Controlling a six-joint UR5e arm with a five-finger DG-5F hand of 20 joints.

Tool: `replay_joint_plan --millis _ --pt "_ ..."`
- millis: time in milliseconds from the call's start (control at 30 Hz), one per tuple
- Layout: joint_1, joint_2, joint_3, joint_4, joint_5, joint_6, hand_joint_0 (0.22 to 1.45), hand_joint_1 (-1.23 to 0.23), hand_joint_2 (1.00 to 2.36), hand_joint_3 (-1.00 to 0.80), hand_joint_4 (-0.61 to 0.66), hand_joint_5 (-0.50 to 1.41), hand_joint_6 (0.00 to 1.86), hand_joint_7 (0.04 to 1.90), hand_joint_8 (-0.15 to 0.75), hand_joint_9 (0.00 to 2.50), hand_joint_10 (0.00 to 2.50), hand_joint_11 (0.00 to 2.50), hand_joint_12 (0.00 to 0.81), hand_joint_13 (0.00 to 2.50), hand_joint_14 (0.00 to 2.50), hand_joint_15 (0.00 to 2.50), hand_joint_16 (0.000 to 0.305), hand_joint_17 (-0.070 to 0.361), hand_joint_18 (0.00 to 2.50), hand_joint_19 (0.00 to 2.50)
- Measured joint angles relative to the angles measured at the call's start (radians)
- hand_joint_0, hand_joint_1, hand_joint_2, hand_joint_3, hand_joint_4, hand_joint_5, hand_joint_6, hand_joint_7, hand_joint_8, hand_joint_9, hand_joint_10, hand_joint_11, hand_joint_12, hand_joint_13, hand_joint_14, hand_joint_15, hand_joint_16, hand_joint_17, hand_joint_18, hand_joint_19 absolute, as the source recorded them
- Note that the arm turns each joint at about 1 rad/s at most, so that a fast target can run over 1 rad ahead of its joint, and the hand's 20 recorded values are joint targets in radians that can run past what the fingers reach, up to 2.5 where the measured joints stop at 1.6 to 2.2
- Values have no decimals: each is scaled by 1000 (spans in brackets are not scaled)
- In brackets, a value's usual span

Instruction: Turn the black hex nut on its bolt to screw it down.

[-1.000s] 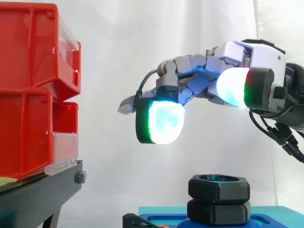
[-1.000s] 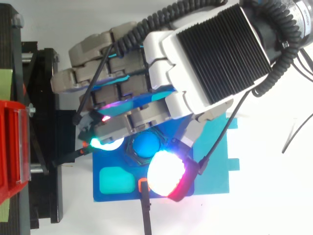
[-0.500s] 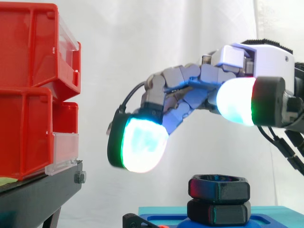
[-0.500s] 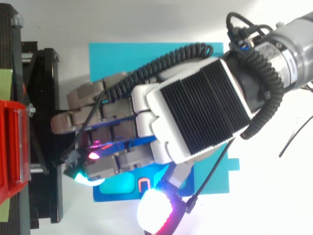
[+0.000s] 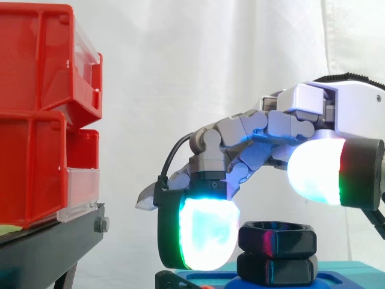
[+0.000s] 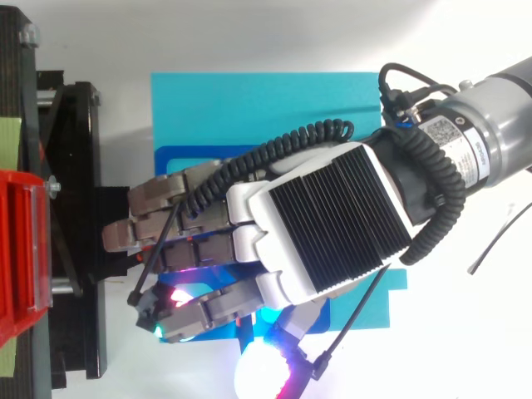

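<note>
Closing evenly on opposite flats should turn it cleanly, I judge: my hand point(image 6: 324, 224) hangs cupped and loose, gripping nothing, the black hex nut point(image 5: 278, 238) just beneath its palm, one pad point(image 5: 204, 235) beside it. Behind the hand hangs a white curtain point(image 5: 210, 60); under it the white surface point(image 6: 465, 349); beyond my fingertips point(image 6: 125, 238) red bins point(image 5: 36, 120); directly below, a blue plate point(image 6: 249, 108)

Hex nut point(image 5: 277, 236) and the hex piece point(image 5: 277, 269) under it: black, on a cyan plate point(image 6: 249, 108). Red bins point(image 5: 36, 108), black stand point(image 5: 48, 250), white curtain point(image 5: 180, 60). The hand point(image 6: 320, 220) is grey and white with a black ribbed back, its pads point(image 5: 207, 235) glowing cyan-white, edged green.
</note>
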Motion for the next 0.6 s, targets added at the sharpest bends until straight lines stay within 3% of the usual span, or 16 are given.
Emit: replay_joint_plan --millis 267,600 --pt "-3 0 0 -3 -4 -9 486 -174 1000 -500 56 8 508 1260 288 895 4 121 335 533 0 0 52 117 388 517" --pt "-21 0 -1 -2 -22 -28 486 -174 1000 -500 130 -2 505 1346 289 905 6 134 334 539 0 0 52 116 389 516"
